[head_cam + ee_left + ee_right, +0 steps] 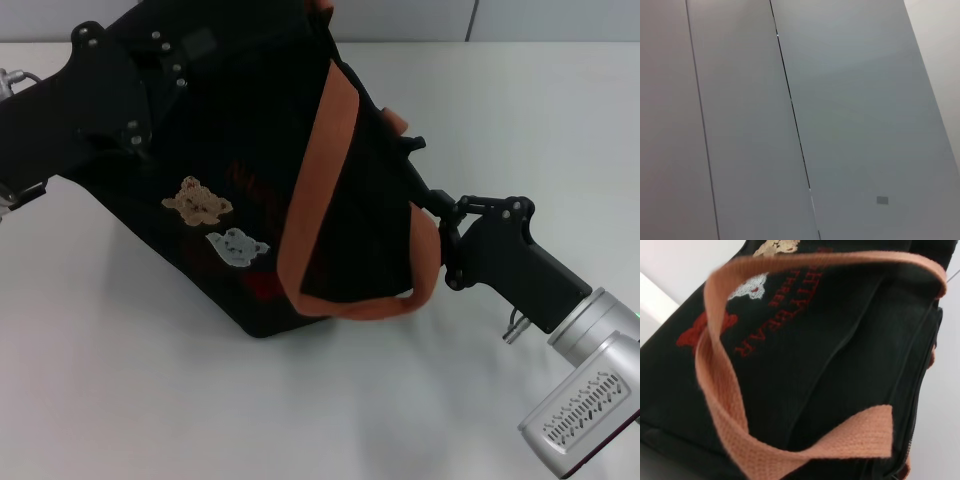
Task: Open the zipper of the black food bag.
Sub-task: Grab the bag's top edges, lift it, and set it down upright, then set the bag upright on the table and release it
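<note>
The black food bag (250, 130) lies tilted on the white table, its tan and pale grey bear patches (215, 222) facing up. One orange-brown handle (310, 190) loops across its front. My right gripper (443, 212) is at the bag's right side, shut on the top edge where the zipper (420, 170) runs. The pull tab is hidden between the fingers. The right wrist view looks closely at the bag (830, 355), its handle (720, 405) and a stretch of zipper (914, 432). My left gripper (150, 60) holds up the bag's far upper corner.
The white table (130, 380) stretches around the bag on all sides. A grey panelled wall (840, 100) fills the left wrist view and borders the table's far edge (520, 40).
</note>
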Available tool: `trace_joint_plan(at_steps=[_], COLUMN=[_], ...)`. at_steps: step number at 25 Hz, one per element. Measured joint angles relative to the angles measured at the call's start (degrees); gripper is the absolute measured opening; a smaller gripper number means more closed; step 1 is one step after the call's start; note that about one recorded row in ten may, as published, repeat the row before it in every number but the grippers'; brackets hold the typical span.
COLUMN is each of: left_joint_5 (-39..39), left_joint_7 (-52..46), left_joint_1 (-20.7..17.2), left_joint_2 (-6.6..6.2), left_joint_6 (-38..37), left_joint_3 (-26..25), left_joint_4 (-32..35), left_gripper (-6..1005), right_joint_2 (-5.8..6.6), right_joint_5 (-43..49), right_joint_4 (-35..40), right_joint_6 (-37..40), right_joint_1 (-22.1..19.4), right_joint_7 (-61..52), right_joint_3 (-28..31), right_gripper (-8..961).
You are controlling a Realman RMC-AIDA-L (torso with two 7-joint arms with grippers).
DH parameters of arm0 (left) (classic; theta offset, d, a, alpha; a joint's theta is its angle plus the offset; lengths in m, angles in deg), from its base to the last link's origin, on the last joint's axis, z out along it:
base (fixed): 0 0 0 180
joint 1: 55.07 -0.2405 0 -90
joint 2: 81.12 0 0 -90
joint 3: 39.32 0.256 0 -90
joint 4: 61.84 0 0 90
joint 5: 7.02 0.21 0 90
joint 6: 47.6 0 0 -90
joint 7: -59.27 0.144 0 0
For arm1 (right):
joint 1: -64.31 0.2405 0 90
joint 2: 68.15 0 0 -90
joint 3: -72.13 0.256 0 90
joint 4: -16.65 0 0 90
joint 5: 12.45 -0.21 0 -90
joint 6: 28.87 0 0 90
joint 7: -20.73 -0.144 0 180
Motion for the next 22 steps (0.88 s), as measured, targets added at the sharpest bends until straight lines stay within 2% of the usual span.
trace_joint_plan(at_steps=[6,9,14,16,22], left_joint_5=[0.02,0.09,0.21,0.16,0.11], left_joint_7=[0.65,1.58,4.83,7.21,11.42], left_joint_1=[-0.05,-0.34,-0.76,-1.99,-5.33], left_joint_2=[0.0,-0.01,-0.1,-0.1,0.02], left_joint_6=[0.2,0.36,0.39,0.34,0.59], left_joint_3=[-0.09,-0.99,-4.13,-6.9,-12.98], left_joint_4=[-0.91,-2.26,-6.84,-9.68,-15.62], left_gripper=[1,2,4,5,7], right_joint_2=[0.0,0.18,0.28,0.27,0.28], right_joint_5=[0.04,0.05,-0.17,-0.35,-0.49], right_joint_4=[-0.42,0.42,6.39,8.36,9.68], right_joint_6=[1.8,6.3,14.87,16.63,16.66], right_joint_1=[0.03,0.08,0.03,0.09,0.69], right_joint_7=[-3.58,-11.75,-31.95,-38.27,-44.13], right_joint_3=[0.59,0.46,0.64,0.91,4.6], right_gripper=[-2,-2,195,280,494])
